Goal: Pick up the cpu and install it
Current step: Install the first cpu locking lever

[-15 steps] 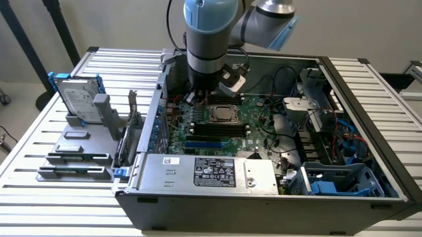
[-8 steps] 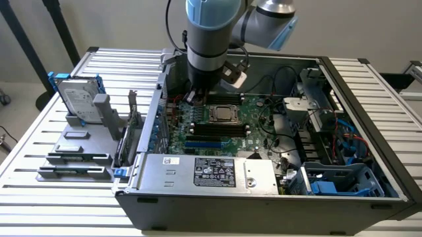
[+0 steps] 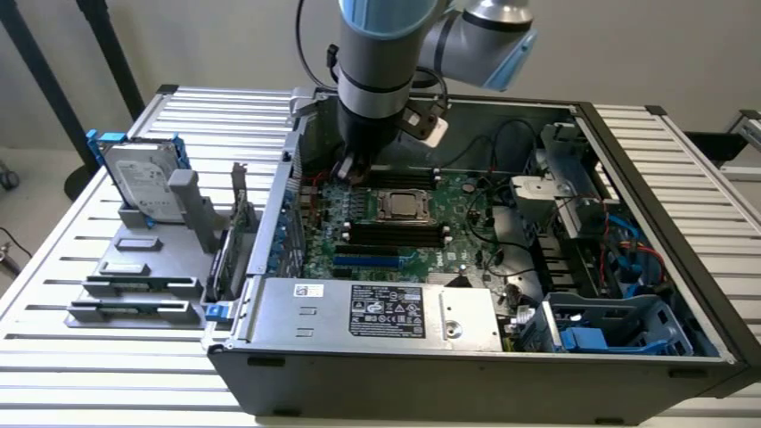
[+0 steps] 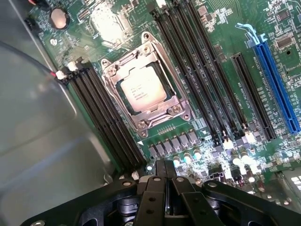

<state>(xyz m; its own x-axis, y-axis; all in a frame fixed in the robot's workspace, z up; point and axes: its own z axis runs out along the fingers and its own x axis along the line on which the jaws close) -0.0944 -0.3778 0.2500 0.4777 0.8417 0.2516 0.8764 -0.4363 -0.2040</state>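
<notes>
The cpu (image 3: pixel 402 205) (image 4: pixel 141 89), a small square chip with a silvery top, lies flat inside the metal socket frame (image 4: pixel 175 109) on the green motherboard (image 3: pixel 464 192). My gripper (image 3: pixel 351 171) (image 4: pixel 164 165) hangs above the board, a short way from the socket toward the exterior view's left, inside the open computer case. Its dark fingers are shut together and hold nothing. They stand apart from the cpu.
Black memory slots (image 4: pixel 110 117) flank the socket on both sides, and a blue expansion slot (image 4: pixel 277 80) lies further off. The case walls (image 3: pixel 285 205), power supply (image 3: pixel 380 308) and cables (image 3: pixel 618 250) hem in the board. A hard drive (image 3: pixel 143 183) stands in a grey holder outside the case.
</notes>
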